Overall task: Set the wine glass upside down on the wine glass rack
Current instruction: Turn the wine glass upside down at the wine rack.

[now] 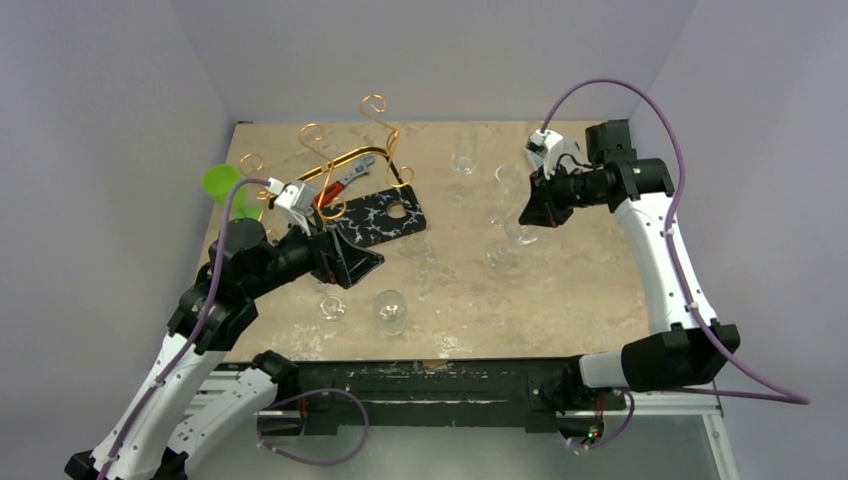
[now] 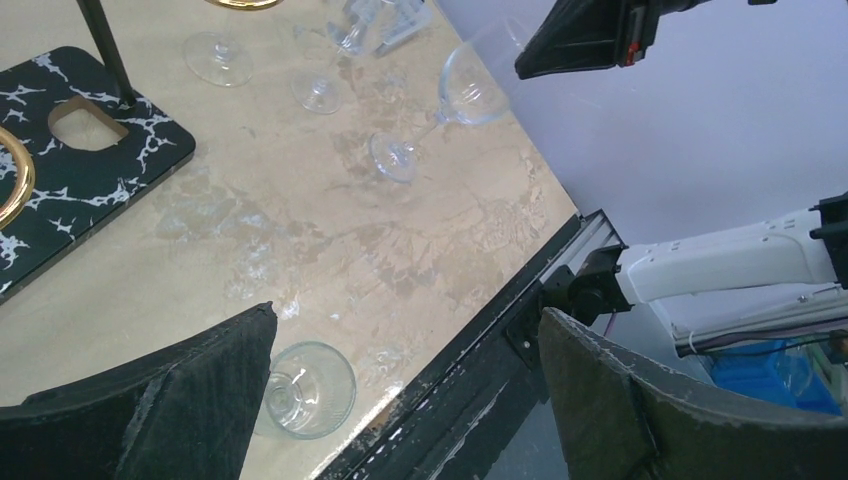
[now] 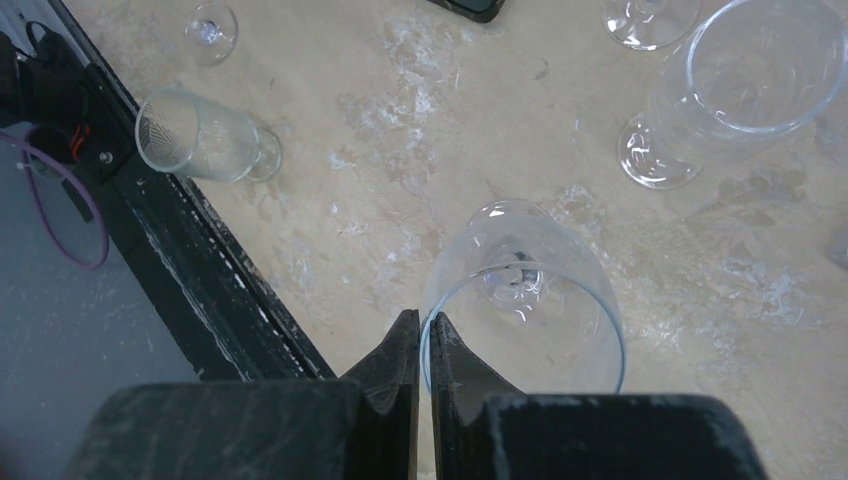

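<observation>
Right wrist view
- Right gripper (image 3: 422, 335): jaws drawn fully together, nipping the rim of the wine glass (image 3: 530, 310) between the two fingers.
- Wine glass: mouth toward the camera, stem and foot pointing down at the table (image 3: 330, 120). Whether the foot touches the table cannot be confirmed here.
- Surroundings: a second glass (image 3: 200, 135) stands upright near the table's front edge. A larger glass (image 3: 740, 85) stands beyond the held one.

Left wrist view
- Left gripper (image 2: 408, 330): jaws spread as wide as they go, nothing between them, touching nothing; it hangs over the table.
- Held glass: tilted, bowl up at the right gripper, foot low at the table surface.
- Black veined board (image 2: 100, 190): flat on the table, far left.

Top view
- Wine glass rack (image 1: 352, 160): stands at the rear left, partly on the board, and carries no glass.
- Separation: the held glass is right of centre, well apart from the rack.
</observation>
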`<action>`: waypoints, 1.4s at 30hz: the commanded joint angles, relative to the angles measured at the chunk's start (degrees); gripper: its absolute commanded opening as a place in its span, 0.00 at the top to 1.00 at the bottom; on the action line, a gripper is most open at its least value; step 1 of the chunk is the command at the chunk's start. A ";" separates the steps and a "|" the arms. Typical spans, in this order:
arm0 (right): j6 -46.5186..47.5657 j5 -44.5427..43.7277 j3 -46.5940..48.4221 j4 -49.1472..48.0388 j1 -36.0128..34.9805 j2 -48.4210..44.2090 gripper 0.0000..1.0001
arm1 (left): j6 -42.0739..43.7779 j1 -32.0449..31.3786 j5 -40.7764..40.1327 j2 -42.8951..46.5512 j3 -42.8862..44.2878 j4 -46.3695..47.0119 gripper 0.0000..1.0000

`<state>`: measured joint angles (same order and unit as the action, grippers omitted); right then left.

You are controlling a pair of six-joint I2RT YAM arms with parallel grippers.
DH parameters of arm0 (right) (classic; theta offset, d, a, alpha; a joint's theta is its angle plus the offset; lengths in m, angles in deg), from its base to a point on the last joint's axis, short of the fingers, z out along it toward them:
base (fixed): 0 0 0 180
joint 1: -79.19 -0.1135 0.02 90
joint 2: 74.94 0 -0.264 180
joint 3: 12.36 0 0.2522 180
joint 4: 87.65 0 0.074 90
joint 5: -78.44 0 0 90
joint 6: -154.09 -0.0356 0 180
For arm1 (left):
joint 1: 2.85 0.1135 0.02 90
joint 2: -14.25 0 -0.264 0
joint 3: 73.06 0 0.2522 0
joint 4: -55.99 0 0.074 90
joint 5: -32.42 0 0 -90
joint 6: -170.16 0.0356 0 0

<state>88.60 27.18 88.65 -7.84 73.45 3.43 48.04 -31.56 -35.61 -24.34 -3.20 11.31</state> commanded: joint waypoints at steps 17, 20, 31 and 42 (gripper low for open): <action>-0.84 6.58 11.85 2.87 -0.49 3.31 1.00 | -4.55 -3.19 -7.64 -2.57 2.20 3.56 0.00; -1.19 6.82 13.02 3.20 -0.64 3.73 1.00 | -5.11 -3.45 -8.16 -2.74 2.01 4.00 0.00; -2.82 7.88 17.73 3.57 -1.45 5.55 1.00 | -7.49 -5.07 -10.84 -5.23 2.30 5.96 0.00; -5.21 9.65 23.40 3.35 -2.48 7.97 1.00 | -10.06 -8.99 -14.74 -10.14 4.09 9.74 0.00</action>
<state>85.46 32.82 108.01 -3.14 71.66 11.63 40.04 -39.19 -47.63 -33.36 -1.72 16.27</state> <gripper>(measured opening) 0.018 0.998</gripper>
